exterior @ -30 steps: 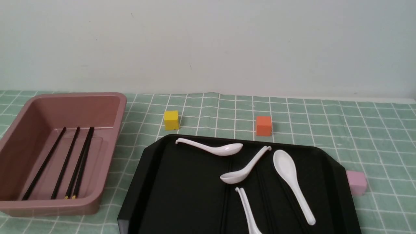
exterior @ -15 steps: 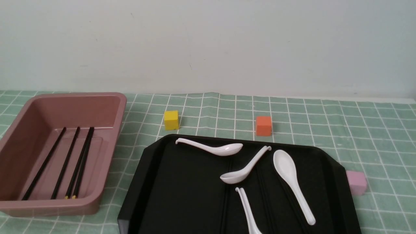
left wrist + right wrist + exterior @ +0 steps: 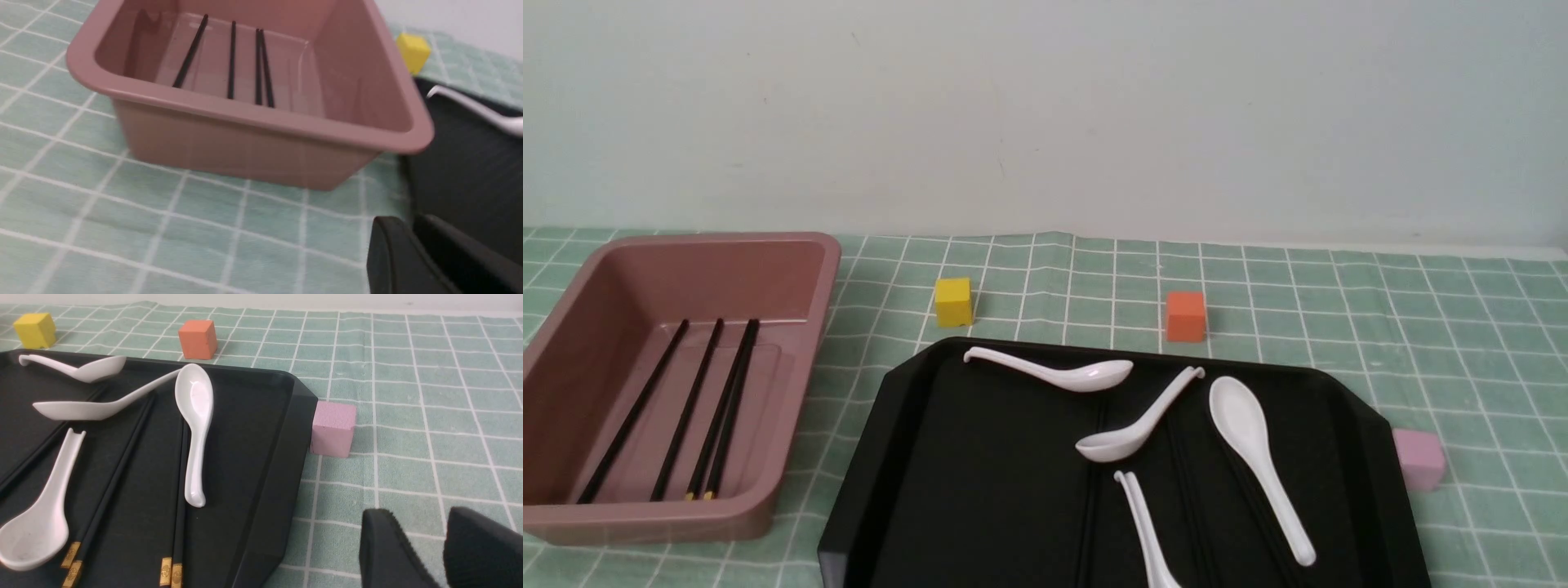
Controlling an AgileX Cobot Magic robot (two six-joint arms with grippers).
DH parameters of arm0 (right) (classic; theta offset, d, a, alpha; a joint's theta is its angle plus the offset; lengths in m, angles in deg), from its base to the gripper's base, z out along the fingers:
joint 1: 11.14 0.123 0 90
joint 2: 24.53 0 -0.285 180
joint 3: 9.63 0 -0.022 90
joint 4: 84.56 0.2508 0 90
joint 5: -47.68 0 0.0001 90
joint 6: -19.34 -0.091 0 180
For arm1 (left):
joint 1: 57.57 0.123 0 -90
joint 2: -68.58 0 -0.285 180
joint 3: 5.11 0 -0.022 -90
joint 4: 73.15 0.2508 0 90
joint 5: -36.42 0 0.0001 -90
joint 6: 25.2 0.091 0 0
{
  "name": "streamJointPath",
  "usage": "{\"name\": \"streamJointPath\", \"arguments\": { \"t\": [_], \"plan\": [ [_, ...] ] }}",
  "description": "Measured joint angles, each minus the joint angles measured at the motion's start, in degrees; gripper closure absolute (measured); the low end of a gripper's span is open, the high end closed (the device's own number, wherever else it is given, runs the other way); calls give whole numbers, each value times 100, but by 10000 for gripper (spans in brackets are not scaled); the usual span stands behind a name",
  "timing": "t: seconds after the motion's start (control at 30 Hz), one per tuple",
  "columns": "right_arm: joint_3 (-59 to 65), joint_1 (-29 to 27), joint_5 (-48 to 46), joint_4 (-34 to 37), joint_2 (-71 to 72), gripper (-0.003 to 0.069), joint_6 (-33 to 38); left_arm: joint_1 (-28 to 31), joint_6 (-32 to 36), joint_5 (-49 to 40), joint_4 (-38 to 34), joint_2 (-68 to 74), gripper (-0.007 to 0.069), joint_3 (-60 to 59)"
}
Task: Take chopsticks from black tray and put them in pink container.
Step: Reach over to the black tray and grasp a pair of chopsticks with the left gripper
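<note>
Left gripper (image 3: 410, 223) closed; right gripper (image 3: 423, 522) unclear. Black gold-tipped chopsticks (image 3: 108, 486), 3 o'clock on glossy black rectangular tray (image 3: 282, 428), sit under white spoons (image 3: 195, 400). Grabbing may drag them.

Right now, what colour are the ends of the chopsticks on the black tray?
Gold, on otherwise black chopsticks; clearest in the right wrist view.

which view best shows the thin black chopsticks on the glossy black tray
Right wrist view: the thin black gold-tipped chopsticks lie plain on the glossy black rectangular tray. Front view barely shows them, dark on dark. Left wrist view shows only those in the dusty-pink plastic container.
</note>
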Motion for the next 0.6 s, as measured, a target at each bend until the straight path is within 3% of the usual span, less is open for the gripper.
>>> {"name": "streamJointPath", "arguments": {
  "t": [0.27,0.4,0.53,0.6],
  "plan": [
    [0,0,0,0,0,419,0,0,-1948,14,-3406,0,533,0],
    [0,0,0,0,0,419,0,0,-2307,411,-4654,0,531,0],
    [0,0,0,0,0,419,0,0,-1735,771,-5171,0,568,355],
    [0,0,0,0,0,419,0,0,-469,722,-5091,130,637,1366]
  ]
}}
